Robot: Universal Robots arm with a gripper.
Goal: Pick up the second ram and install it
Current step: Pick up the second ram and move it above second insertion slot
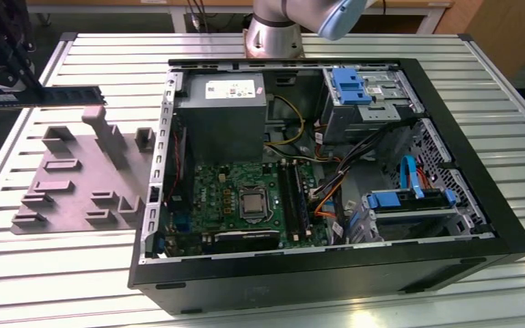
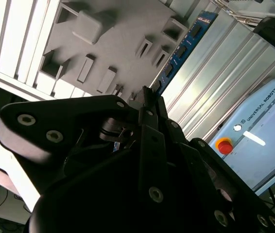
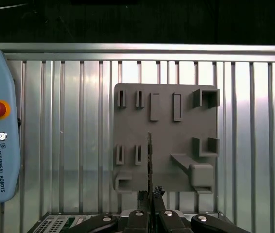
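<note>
The thin dark blue-black memory stick (image 1: 62, 96) is gripped edge-on by the closed black gripper (image 3: 152, 194), above the grey moulded holder plate (image 3: 166, 141). The hold seems narrow, so it could be tilted and misseated.
</note>
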